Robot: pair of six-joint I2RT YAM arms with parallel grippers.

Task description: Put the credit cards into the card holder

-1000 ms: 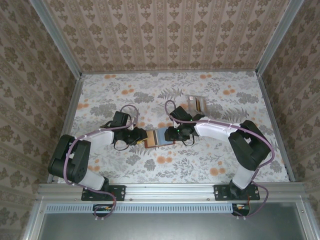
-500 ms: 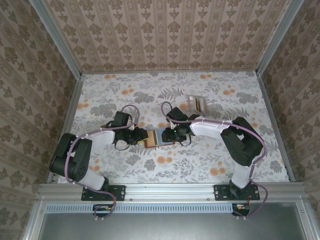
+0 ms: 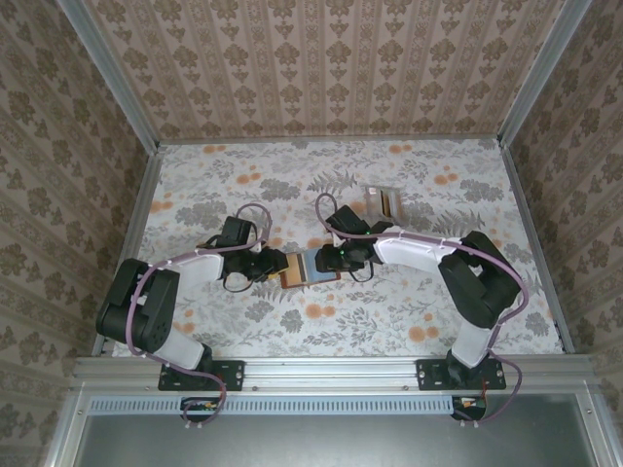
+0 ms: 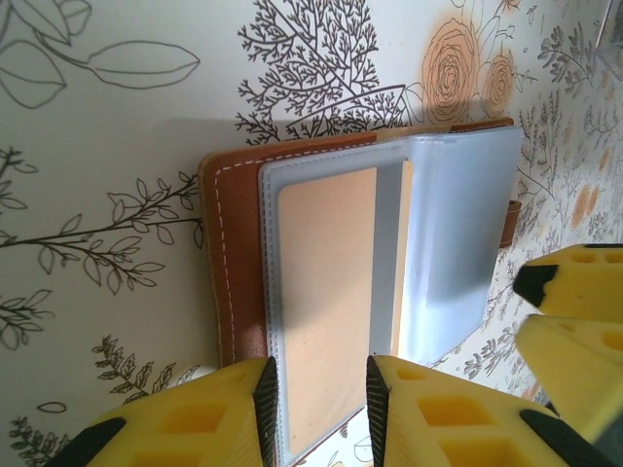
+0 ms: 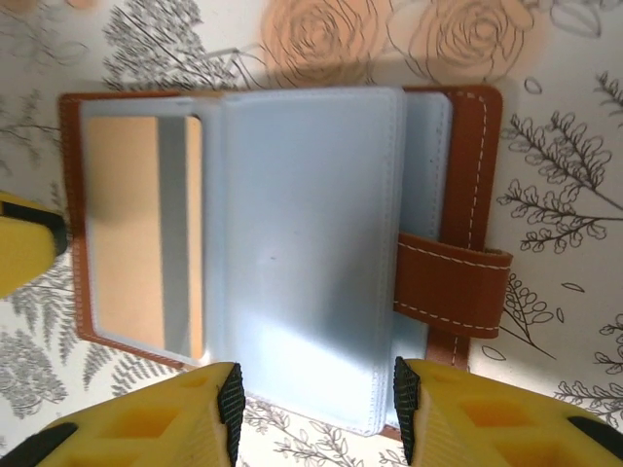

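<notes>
Card holder (image 3: 303,269) lying open between left hand (image 4: 320,375) and right hand (image 5: 315,375), both partly spread

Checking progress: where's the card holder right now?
In the top view the card holder lies open mid-table, the left gripper at its left edge, the right gripper over its right half.
</notes>
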